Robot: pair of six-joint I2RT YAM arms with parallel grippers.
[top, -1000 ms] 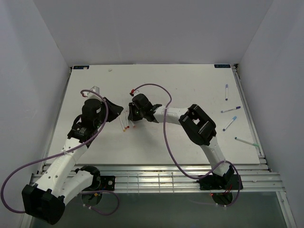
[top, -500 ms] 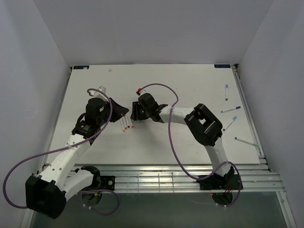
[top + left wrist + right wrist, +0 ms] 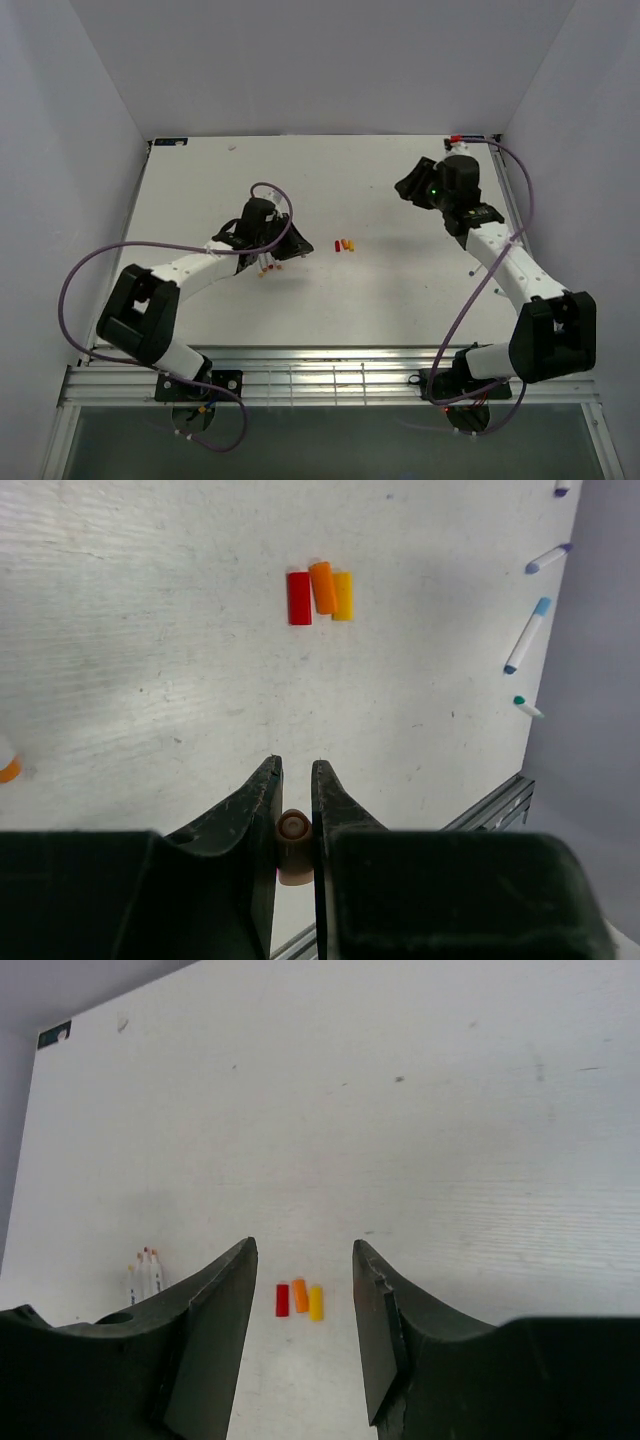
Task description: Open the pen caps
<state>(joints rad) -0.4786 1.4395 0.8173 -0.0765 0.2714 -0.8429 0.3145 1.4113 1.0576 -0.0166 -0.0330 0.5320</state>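
Note:
Three pen caps lie side by side on the white table: red [image 3: 298,598], orange [image 3: 322,587] and yellow [image 3: 343,595]; they also show in the top view [image 3: 345,244] and the right wrist view [image 3: 300,1297]. My left gripper [image 3: 293,770] is shut on a brown pen cap [image 3: 292,830] seen end-on, just left of the caps [image 3: 283,245]. Uncapped white pens [image 3: 267,265] lie by it. My right gripper [image 3: 300,1245] is open and empty, raised at the far right [image 3: 408,187], looking towards the caps.
Capped pens lie near the table's right edge: purple-capped [image 3: 548,558], blue-capped [image 3: 527,635] and green-capped [image 3: 526,707]. In the top view my right arm [image 3: 500,255] covers most of them. Grey walls enclose the table; a metal rail [image 3: 320,372] runs along the near edge.
My right arm has swung from the table's middle to the far right. The red, orange and yellow caps now show lying in the middle. My left gripper has shifted right.

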